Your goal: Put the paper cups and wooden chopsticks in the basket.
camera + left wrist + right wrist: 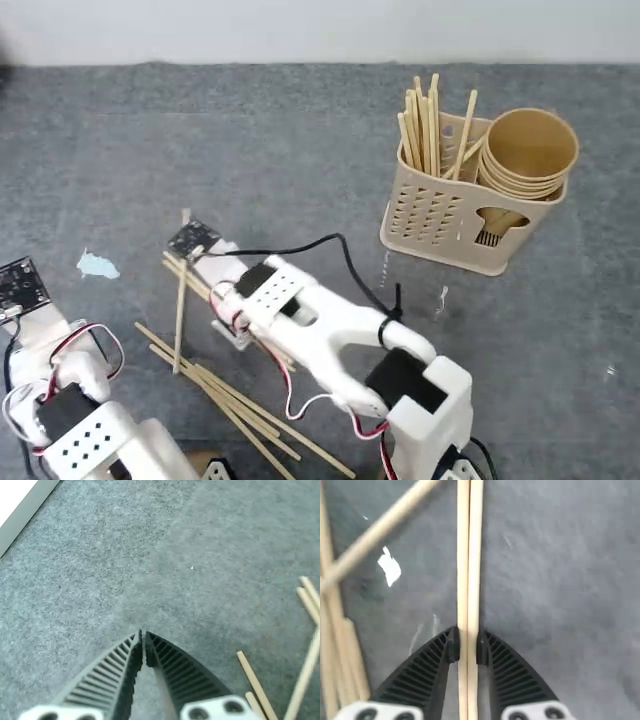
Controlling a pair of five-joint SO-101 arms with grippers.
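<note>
On the grey felt-covered table (290,140), a beige perforated plastic basket (440,215) stands at the far right. A stack of brown paper cups (525,150) sits in its right part, and a bundle of pale wooden chopsticks (425,125) stands upright in its left part, their tips rising above the rim. More loose wooden chopsticks (235,405) lie on the table at the near left, several running diagonally side by side, with one single stick (180,305) lying across them almost near-to-far. The white right arm (310,320) stretches from its base at the near centre out to the left, over this scatter. The right gripper (467,644) has its black ribbed fingers narrowed onto a pair of chopsticks (469,555) that lie pressed together between the tips and run straight away from it; other sticks (375,532) lie beside and across on the table, near a small white fleck (389,566). The left arm (75,420) sits at the near left corner. The left gripper (143,641) has its fingertips pressed together on nothing above bare grey felt, with the ends of a few chopsticks (256,684) lying near it. A small pale blue scrap (97,265) lies on the table at the left.
</note>
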